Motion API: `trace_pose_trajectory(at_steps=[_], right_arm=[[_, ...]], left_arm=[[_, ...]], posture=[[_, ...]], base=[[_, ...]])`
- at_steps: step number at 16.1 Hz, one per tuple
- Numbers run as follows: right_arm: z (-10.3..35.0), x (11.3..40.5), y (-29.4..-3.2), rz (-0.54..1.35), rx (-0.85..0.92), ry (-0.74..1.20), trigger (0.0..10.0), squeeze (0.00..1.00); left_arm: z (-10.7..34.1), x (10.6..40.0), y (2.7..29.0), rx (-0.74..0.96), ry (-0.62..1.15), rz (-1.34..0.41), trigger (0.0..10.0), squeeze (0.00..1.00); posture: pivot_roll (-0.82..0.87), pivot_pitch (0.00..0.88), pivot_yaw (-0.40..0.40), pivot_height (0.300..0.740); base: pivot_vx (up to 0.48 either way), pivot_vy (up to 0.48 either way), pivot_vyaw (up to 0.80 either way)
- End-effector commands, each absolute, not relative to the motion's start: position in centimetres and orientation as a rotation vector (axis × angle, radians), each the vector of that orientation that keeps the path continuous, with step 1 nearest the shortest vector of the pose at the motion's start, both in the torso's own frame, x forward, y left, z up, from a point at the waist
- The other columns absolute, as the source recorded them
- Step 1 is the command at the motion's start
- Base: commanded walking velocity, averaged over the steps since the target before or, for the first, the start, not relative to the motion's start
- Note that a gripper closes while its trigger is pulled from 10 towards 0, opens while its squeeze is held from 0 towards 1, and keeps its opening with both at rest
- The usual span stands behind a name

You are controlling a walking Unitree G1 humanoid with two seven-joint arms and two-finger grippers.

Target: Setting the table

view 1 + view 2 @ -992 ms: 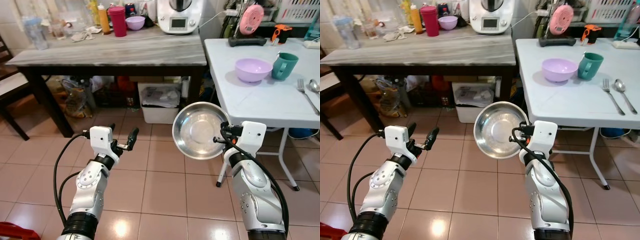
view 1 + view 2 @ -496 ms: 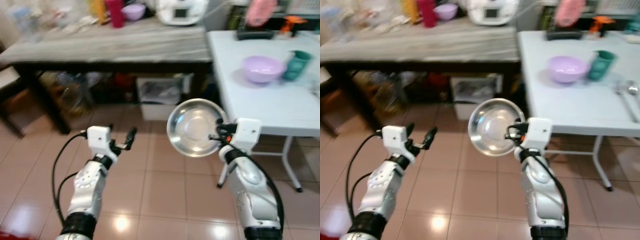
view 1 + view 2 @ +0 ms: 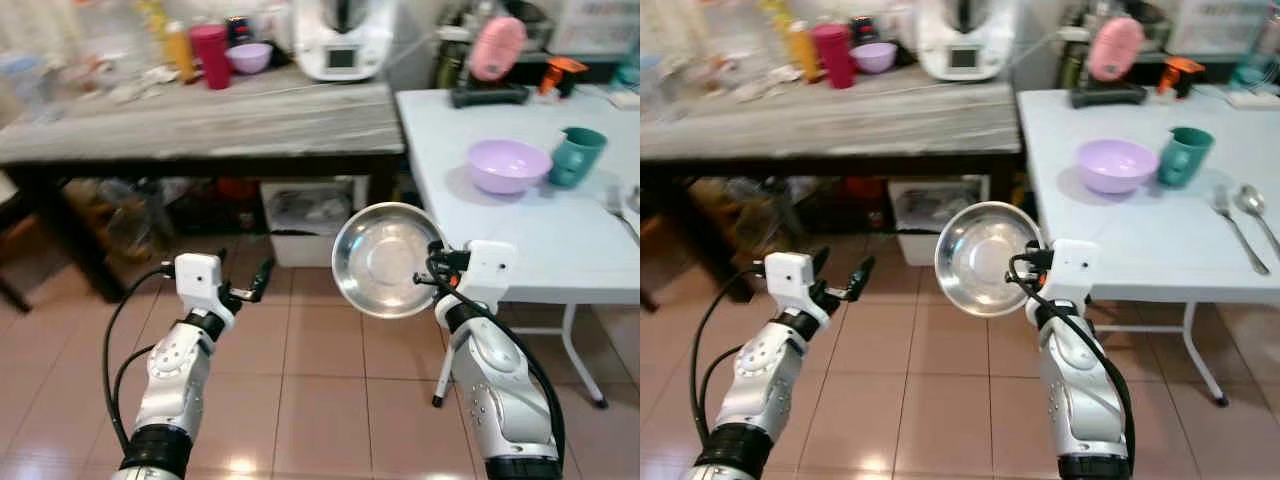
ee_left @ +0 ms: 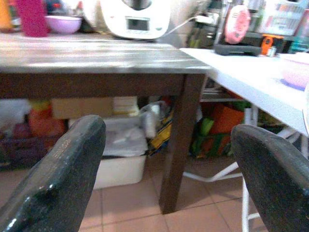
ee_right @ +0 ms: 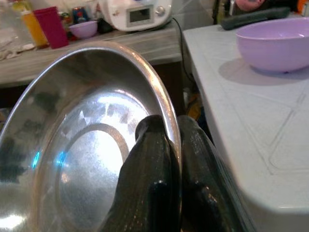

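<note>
A shiny steel bowl (image 3: 385, 259) is held upright on edge in front of me, its hollow side facing the camera. My right gripper (image 3: 434, 272) is shut on its rim; the pinch is plain in the right wrist view, where both fingers (image 5: 154, 159) clamp the steel bowl's edge (image 5: 87, 140). The bowl hangs over the tiled floor, just left of the white table's (image 3: 540, 215) near corner. My left gripper (image 3: 252, 281) is held out at about table-top height, open and holding nothing. On the white table stand a lilac bowl (image 3: 508, 164), a teal mug (image 3: 575, 155), and a fork (image 3: 1238, 228) with a spoon (image 3: 1258, 205).
A dark wooden table (image 3: 210, 120) with a marbled top stands to the left, carrying a white kitchen machine (image 3: 340, 40), a red cup (image 3: 210, 55) and a small lilac bowl (image 3: 247, 57). A white bin (image 3: 315, 220) and bags sit under it. A pink fan (image 3: 493, 55) stands at the white table's back.
The camera has shifted and the view is still somewhat blurred; the tables appear a little nearer. Both arms keep their poses, the right still holding the steel bowl.
</note>
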State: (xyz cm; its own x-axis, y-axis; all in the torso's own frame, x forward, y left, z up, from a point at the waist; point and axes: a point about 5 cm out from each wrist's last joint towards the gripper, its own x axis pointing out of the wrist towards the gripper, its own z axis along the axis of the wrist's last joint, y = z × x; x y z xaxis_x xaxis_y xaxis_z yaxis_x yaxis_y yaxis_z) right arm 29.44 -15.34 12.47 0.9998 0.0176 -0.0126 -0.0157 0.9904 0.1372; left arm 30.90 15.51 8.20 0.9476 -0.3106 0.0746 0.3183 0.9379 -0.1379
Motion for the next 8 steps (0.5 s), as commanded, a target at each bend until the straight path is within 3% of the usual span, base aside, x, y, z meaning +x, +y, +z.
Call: trace_pose_trajectory(at_steps=[1,5,8], right_arm=[[12.9,29.5,-16.0,-0.006,0.131,-0.01,10.0,0.0],[12.9,29.5,-15.9,-0.004,0.13,-0.015,10.0,0.0],[13.1,29.2,-16.1,0.0,0.091,-0.041,10.0,0.0]], left_arm=[[8.4,31.1,14.7,-0.149,-0.059,-0.349,10.0,0.0],[8.4,31.1,15.2,-0.135,-0.055,-0.316,10.0,0.0],[8.1,30.6,17.2,-0.096,-0.055,-0.188,10.0,0.0]], posture=[[-0.28,0.02,0.053,0.74],[-0.28,0.017,0.053,0.74],[-0.26,0.023,0.052,0.74]], base=[[0.371,0.0,0.0],[0.358,0.0,0.0],[0.0,0.0,0.0]])
